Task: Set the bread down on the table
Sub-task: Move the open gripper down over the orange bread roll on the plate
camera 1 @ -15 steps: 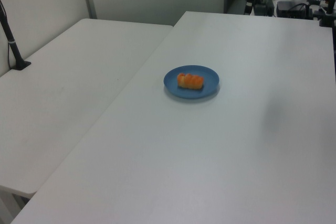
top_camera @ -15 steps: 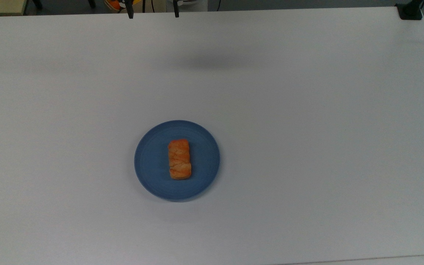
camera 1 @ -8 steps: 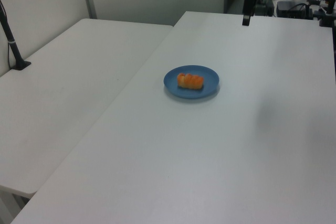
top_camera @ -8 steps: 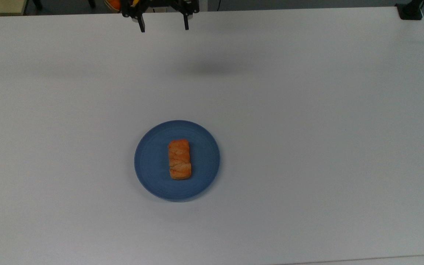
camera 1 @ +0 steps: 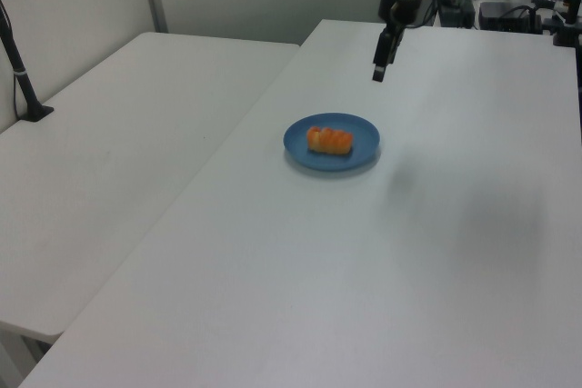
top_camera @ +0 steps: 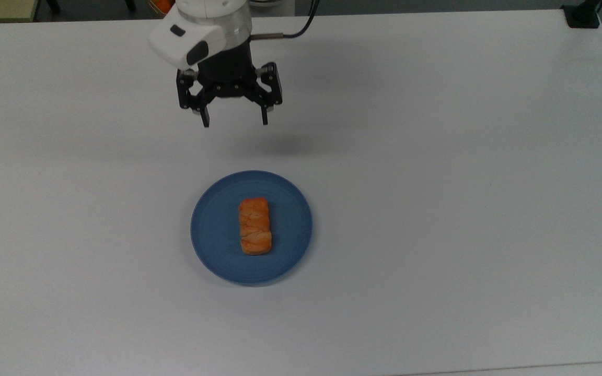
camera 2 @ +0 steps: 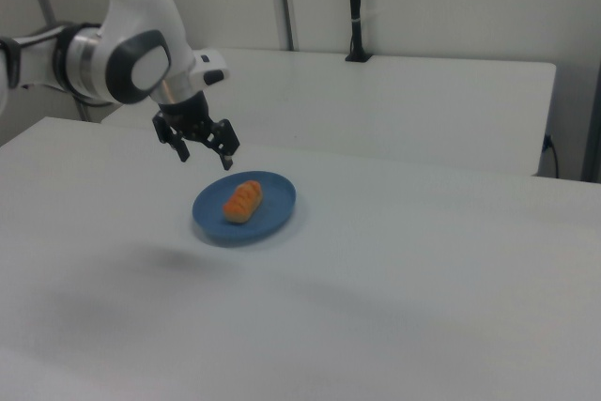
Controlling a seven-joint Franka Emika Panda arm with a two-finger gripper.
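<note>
A round blue plate (top_camera: 212, 245) sits on the white worktop (top_camera: 463, 183) and holds one thing: the bread (top_camera: 255, 225), a golden-orange flaky pastry roll lying flat at the plate's middle. The hand (top_camera: 235, 124) hangs in the air above the worktop, apart from the plate and toward the top view's upper edge, its two fingers spread wide and gripping nothing.

A round blue plate (top_camera: 212, 235) sat near centre; a black clamp mount (top_camera: 582, 15) stood at two o'clock.
</note>
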